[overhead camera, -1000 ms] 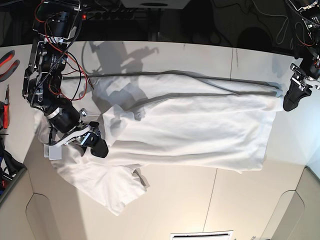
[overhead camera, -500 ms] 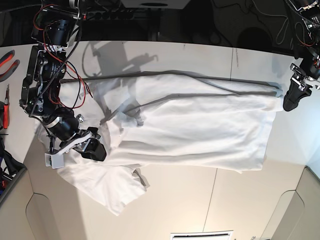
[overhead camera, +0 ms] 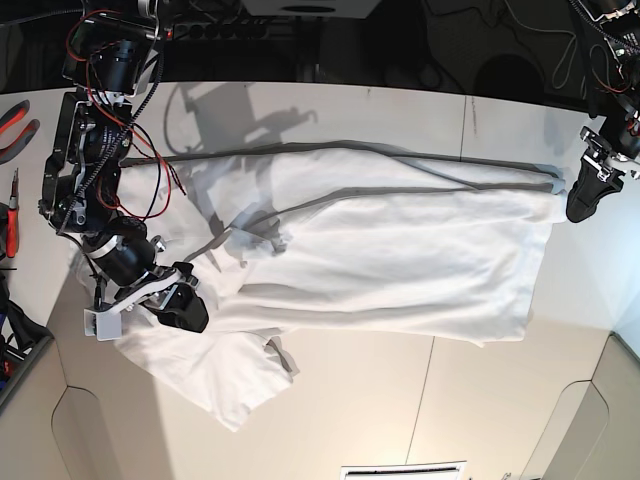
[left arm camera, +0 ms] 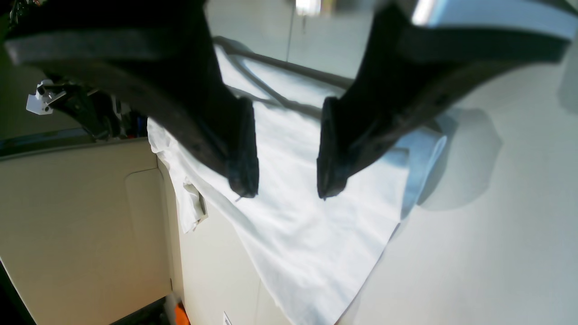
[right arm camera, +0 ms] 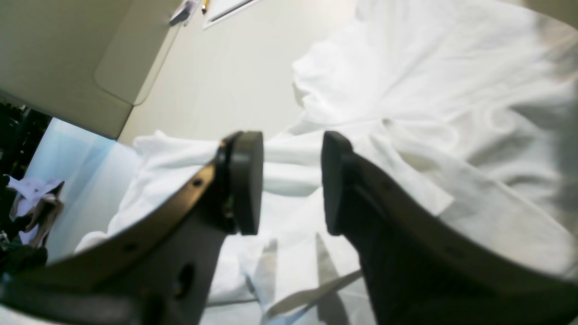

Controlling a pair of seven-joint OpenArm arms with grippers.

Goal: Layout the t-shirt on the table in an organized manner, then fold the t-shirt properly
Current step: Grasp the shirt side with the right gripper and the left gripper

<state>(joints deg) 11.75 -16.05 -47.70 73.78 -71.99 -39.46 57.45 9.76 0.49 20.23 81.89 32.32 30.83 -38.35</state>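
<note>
The white t-shirt (overhead camera: 400,250) lies spread lengthwise across the table (overhead camera: 400,120), with long folds along its far side and a sleeve flopped toward the front left. My right gripper (overhead camera: 185,310) is low over the shirt's left end. In the right wrist view its jaws (right arm camera: 291,185) stand apart, open, and a ridge of the t-shirt (right arm camera: 429,90) shows across the gap. My left gripper (overhead camera: 580,210) hangs just off the shirt's far right corner. It is open (left arm camera: 284,185) with nothing between its fingers, and the t-shirt (left arm camera: 293,225) lies below it.
Red-handled pliers (overhead camera: 15,125) and other tools (overhead camera: 10,220) lie at the left edge. Dark cables run behind the far edge. A thin seam (overhead camera: 425,390) crosses the tabletop in front. A white sheet (overhead camera: 400,470) sits at the front edge, with beige panels (overhead camera: 90,430) at the corners.
My right gripper has moved left and toward the front over the shirt's left end, and the wrinkles beside it have shifted. The left gripper has stayed still.
</note>
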